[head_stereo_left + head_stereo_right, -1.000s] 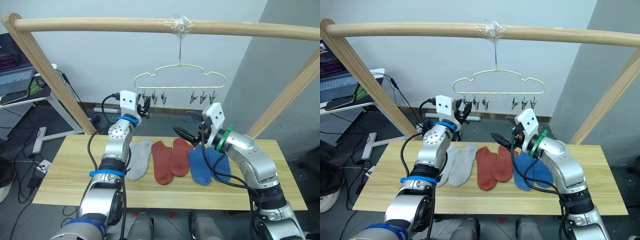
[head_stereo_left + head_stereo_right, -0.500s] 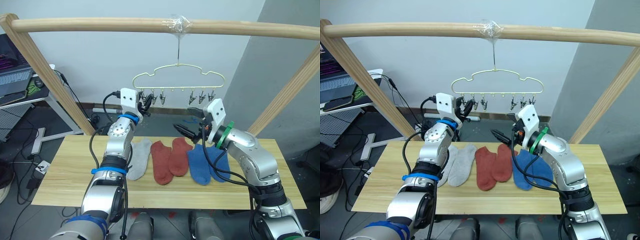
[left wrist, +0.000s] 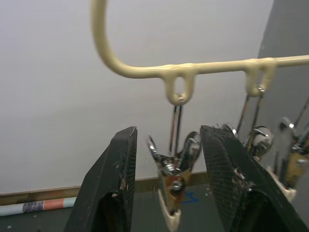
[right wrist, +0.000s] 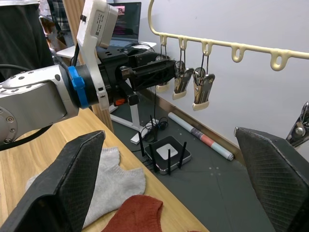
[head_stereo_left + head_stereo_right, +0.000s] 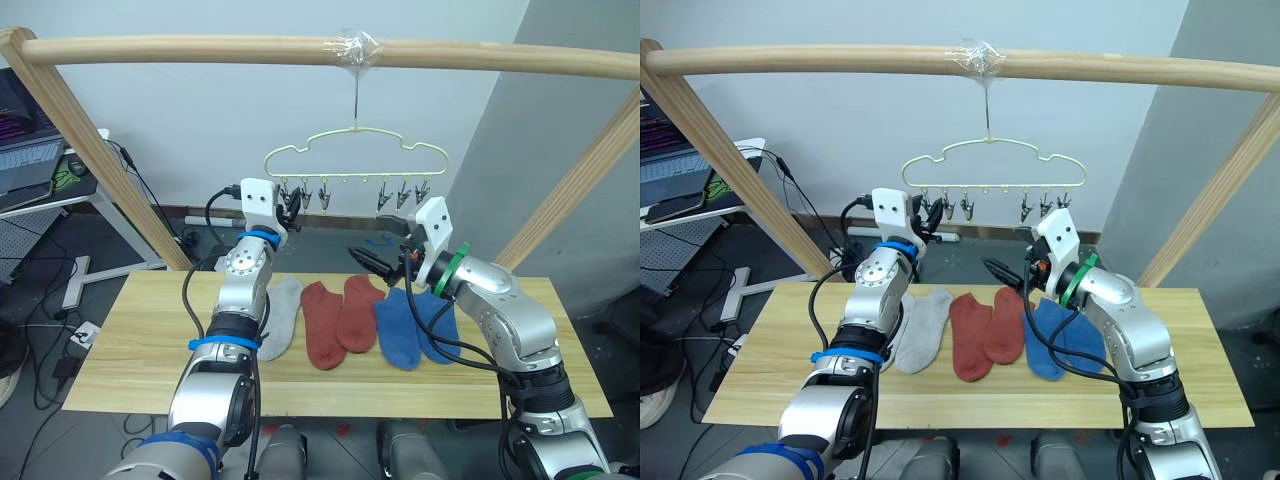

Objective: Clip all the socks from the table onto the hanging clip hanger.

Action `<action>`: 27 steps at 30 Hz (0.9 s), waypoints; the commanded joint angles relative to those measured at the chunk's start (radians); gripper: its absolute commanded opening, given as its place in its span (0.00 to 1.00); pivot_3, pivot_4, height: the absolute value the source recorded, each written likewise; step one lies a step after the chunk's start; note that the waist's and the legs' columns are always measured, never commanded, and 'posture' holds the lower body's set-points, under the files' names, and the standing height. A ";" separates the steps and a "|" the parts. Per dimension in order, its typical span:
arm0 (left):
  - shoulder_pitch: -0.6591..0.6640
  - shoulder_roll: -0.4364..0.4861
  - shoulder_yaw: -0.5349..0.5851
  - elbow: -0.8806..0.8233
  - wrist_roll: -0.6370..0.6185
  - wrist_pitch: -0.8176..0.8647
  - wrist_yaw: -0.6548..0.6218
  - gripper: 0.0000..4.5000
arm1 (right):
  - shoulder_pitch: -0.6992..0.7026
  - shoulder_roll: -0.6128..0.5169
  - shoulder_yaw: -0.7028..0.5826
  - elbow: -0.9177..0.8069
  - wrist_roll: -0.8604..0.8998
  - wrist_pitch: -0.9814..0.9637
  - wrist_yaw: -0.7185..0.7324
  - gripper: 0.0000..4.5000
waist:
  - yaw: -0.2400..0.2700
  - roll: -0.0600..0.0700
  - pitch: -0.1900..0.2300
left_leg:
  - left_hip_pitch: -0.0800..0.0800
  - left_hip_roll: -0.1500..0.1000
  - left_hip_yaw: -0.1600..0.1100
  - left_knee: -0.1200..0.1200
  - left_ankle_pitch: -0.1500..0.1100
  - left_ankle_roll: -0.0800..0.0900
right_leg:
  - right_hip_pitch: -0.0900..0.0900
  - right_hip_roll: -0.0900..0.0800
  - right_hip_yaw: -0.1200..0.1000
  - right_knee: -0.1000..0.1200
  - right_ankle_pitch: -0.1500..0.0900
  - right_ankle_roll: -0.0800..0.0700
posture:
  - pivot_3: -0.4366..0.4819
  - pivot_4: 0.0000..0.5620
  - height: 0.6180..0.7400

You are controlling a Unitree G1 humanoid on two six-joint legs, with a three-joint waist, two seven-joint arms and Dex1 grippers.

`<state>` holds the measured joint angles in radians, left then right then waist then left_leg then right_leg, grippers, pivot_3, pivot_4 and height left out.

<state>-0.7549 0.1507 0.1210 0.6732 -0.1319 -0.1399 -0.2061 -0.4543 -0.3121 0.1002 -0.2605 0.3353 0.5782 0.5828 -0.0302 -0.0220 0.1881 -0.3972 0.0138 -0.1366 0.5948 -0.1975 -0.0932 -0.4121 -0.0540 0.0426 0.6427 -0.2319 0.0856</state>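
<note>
Left eye view shows the clip hanger [image 5: 357,153] hanging by its hook from the wooden pole [image 5: 330,50] across the top of the frame, with its row of metal clips [image 5: 352,193] dangling empty a little above centre. None of the clips carries a sock, so by the look of it the clipping itself has not begun.

The socks [image 5: 355,318] all lie on the table [image 5: 120,350] in the lower middle of the frame. From left to right there is a light grey sock [image 5: 281,316], partly hidden behind the left arm, with a second grey one showing beside it in the right eye view, then two rust red socks [image 5: 337,320] side by side, then two blue socks [image 5: 410,327] overlapping. All six look left to do.

The left gripper [image 5: 290,211] is raised to the leftmost clips at the hanger's left end. In the left wrist view its two fingers [image 3: 112,188] stand spread apart with one clip [image 3: 173,181] hanging in the gap between them, not yet squeezed. It holds nothing.

The right gripper [image 5: 375,251] hovers right of centre, above the red and blue socks and below the hanger's right half. Its fingers are spread wide and empty in the right wrist view.
</note>
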 commanded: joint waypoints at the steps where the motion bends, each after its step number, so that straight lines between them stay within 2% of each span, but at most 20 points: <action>1: -0.001 -0.005 -0.001 -0.047 0.006 -0.023 0.010 0.47 | -0.024 -0.008 -0.019 -0.045 0.015 -0.005 -0.003 1.00 | 0.000 0.000 0.000 | 0.000 0.000 0.000 0.000 0.000 0.000 | 0.000 0.000 0.000 0.000 0.000 0.000 | 0.49 0.32 1.00; 13: -0.005 -0.007 -0.008 -0.049 0.011 -0.029 0.016 0.47 | -0.021 -0.003 -0.024 -0.059 0.023 0.014 -0.012 1.00 | 0.000 0.000 0.000 | 0.000 0.000 0.000 0.000 0.000 0.000 | 0.000 0.000 0.000 0.000 0.000 0.000 | 0.49 0.33 1.00; 16: -0.008 -0.013 -0.010 -0.048 0.010 -0.037 0.014 0.35 | -0.019 -0.004 -0.024 -0.059 0.022 0.015 -0.014 1.00 | 0.000 0.000 0.001 | 0.000 0.000 0.000 0.000 0.000 0.000 | 0.000 0.000 0.000 0.000 0.000 0.000 | 0.49 0.33 1.00; 19: -0.013 -0.021 -0.011 -0.049 0.009 -0.044 0.015 0.15 | -0.019 -0.004 -0.025 -0.059 0.025 0.019 -0.018 1.00 | 0.000 0.000 0.001 | 0.000 0.000 0.000 0.000 0.000 0.000 | 0.000 0.000 0.000 0.000 0.000 0.000 | 0.49 0.33 1.00; 21: -0.014 -0.023 -0.011 -0.049 0.010 -0.047 0.014 0.07 | -0.019 -0.003 -0.025 -0.060 0.027 0.021 -0.020 1.00 | 0.000 0.000 0.001 | 0.000 0.000 0.000 0.000 0.000 0.000 | 0.000 0.000 0.000 0.000 0.000 0.000 | 0.49 0.33 1.00; 22: -0.014 -0.023 -0.010 -0.049 0.009 -0.048 0.013 0.04 | -0.017 -0.005 -0.024 -0.059 0.026 0.020 -0.019 1.00 | 0.000 0.000 0.001 | 0.000 0.000 0.000 0.000 0.000 0.000 | 0.000 0.000 0.000 0.000 0.000 0.000 | 0.49 0.33 1.00; 27: -0.011 -0.018 -0.009 -0.053 0.008 -0.049 0.008 0.04 | -0.005 -0.011 -0.015 -0.062 0.021 0.021 -0.015 1.00 | 0.000 0.000 0.001 | -0.001 0.000 0.000 0.000 0.000 0.000 | -0.001 0.000 0.000 0.000 0.000 0.000 | 0.49 0.33 1.00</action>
<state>-0.7518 0.1272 0.1140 0.6715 -0.1251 -0.1635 -0.1902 -0.4537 -0.3158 0.0983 -0.2743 0.3413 0.6041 0.5655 -0.0307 -0.0219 0.1890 -0.3979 0.0138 -0.1365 0.5948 -0.1975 -0.0932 -0.4128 -0.0540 0.0427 0.6426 -0.2319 0.0857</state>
